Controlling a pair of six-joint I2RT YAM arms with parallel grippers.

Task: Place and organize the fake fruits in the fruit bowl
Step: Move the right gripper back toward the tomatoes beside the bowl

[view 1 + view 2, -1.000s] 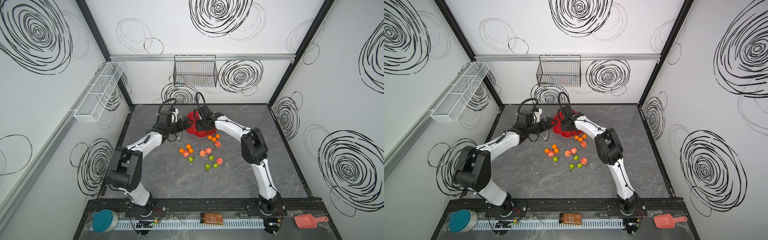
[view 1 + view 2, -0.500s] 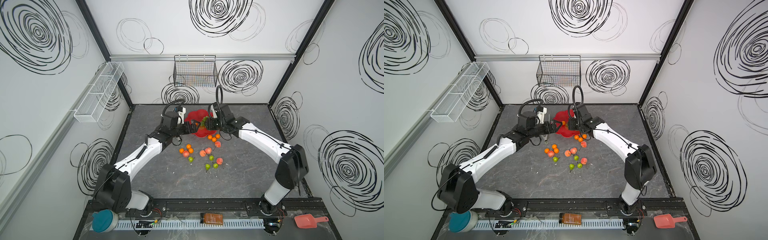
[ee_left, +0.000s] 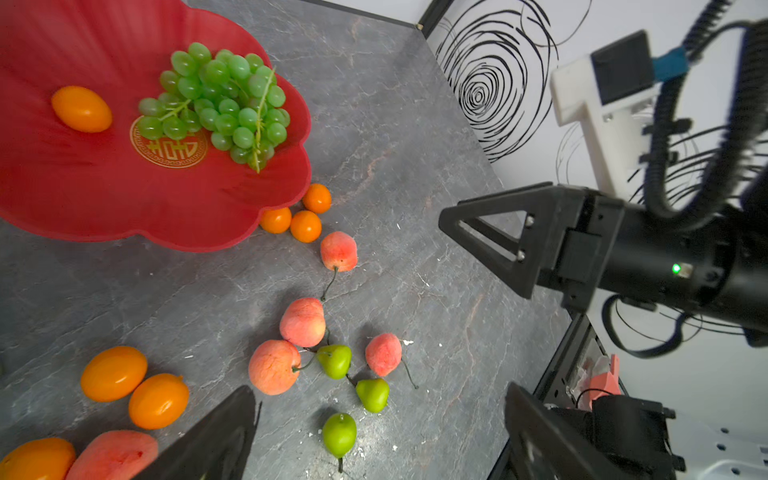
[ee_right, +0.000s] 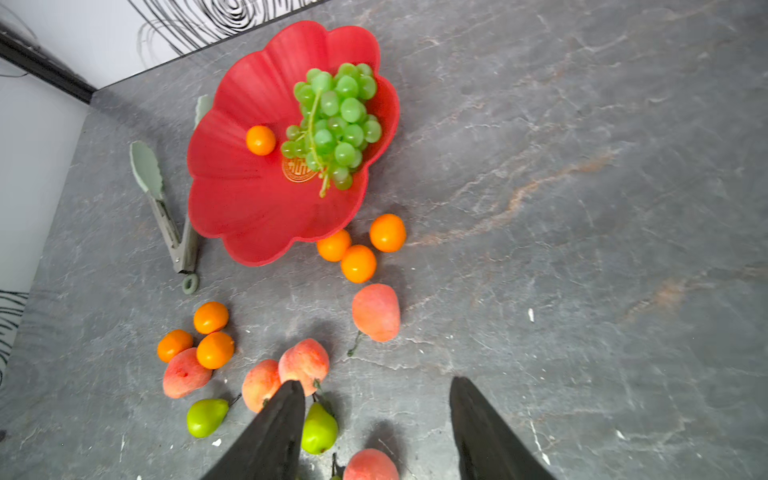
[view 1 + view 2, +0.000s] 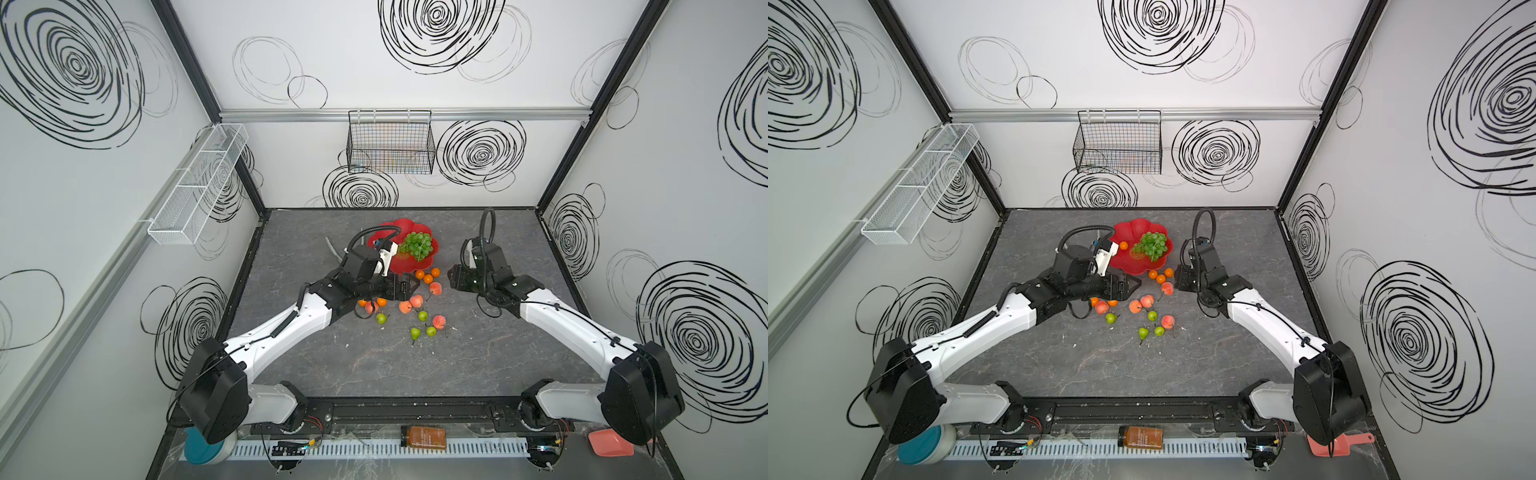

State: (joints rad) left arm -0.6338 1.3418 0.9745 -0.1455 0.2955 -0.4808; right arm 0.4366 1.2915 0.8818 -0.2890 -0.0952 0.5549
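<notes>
– Hovering over the table [image 4: 582, 291], the left gripper [image 3: 380, 388] and right gripper [image 4: 376, 382] both stand spread and empty, probably readied wide for round fruit.
– The fruit bowl [image 4: 232, 199]?
– Toward the back wall, holding grapes [image 4: 336, 120] and one tangerine [image 4: 260, 140]; peaches [image 4: 376, 311], more tangerines [image 4: 358, 263] and pears [image 4: 319, 428] lie loose just before it.

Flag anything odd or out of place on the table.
Grey-green tongs lie beside the red bowl, one arm hidden behind its rim; they are no fruit. Only the grapes and one tangerine are in; other fruits lie loose.
</notes>
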